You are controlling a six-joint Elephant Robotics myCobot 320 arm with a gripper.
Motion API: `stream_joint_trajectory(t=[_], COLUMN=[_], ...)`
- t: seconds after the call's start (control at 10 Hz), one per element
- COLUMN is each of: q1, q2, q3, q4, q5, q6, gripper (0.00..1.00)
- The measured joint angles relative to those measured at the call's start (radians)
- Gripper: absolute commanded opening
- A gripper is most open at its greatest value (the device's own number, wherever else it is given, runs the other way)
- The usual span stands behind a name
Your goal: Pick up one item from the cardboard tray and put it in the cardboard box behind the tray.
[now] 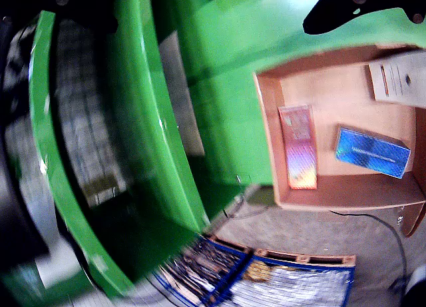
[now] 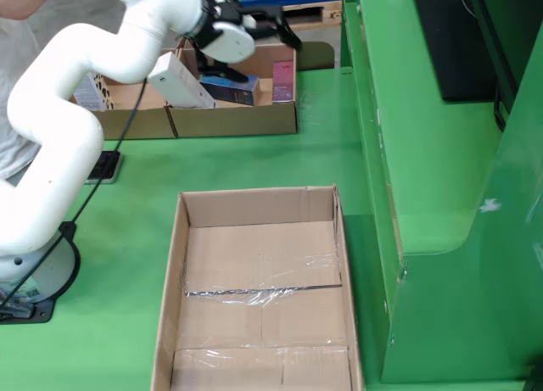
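Observation:
In the still view my white arm reaches over the cardboard tray (image 2: 237, 120) at the back. My gripper (image 2: 254, 52) hangs above the tray, its black fingers spread with nothing between them. The tray holds a pink shiny box (image 2: 282, 79), a dark blue box (image 2: 231, 90) and a white box (image 2: 182, 81) leaning at its left end. The wrist view looks down on the same tray (image 1: 346, 199), with the pink box (image 1: 298, 147), blue box (image 1: 371, 151) and white box (image 1: 399, 80). Two black fingers show at the top. A large cardboard box (image 2: 174, 272) stands empty in front.
A second tray (image 2: 127, 124) with a patterned box (image 2: 89, 94) adjoins on the left. A green machine frame (image 2: 441, 196) walls the right side. A black flat device (image 2: 102, 164) and a cable lie near the arm base. A person (image 2: 17, 69) stands at the left edge.

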Motion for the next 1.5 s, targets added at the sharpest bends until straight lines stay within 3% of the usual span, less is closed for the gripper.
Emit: stream_joint_trajectory(t=[0.8, 1.5], q1=[-0.371, -0.275], q2=[0.394, 0.715], q3=[-0.383, -0.701], q4=[-0.386, -0.617], q5=[0.376, 0.693], q6=[0.388, 0.702], gripper=[1.00, 1.00])
